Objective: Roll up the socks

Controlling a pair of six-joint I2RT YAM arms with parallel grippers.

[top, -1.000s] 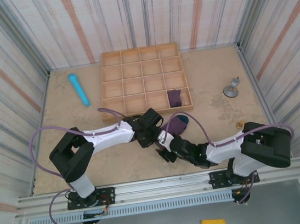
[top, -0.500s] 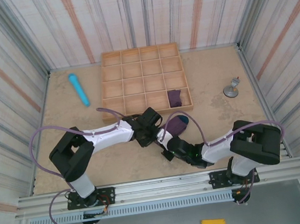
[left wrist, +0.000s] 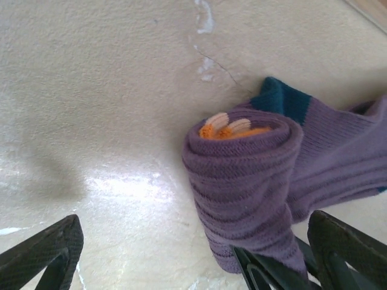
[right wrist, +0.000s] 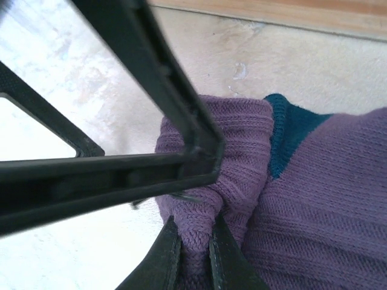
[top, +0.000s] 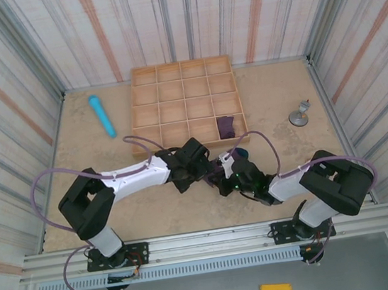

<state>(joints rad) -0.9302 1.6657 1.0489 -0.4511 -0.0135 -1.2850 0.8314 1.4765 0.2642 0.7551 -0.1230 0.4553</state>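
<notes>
One purple sock [left wrist: 242, 175] lies half rolled on the table, orange toe and teal patch showing at the roll's end. My left gripper [left wrist: 193, 220] stands open wide around the roll, its fingers [left wrist: 42, 257] at either side without pinching it. The right gripper [right wrist: 190, 235] is shut on a fold of this sock [right wrist: 242, 157] at the roll's near end. From above, both grippers, left [top: 208, 170] and right [top: 221, 177], meet just in front of the tray, with the sock [top: 238, 155] mostly hidden under them. A second sock [top: 226, 126] sits bundled in a front-row tray compartment.
The wooden compartment tray [top: 133, 117] stands just behind the grippers. A light blue cylinder [top: 101, 116] lies at the back left. A small metal stand [top: 299, 115] is at the right. Striped walls enclose the table on three sides.
My left gripper has opened and let go of the sock roll. The right gripper has shut on the sock, and its arm has swung in closer to the tray.
</notes>
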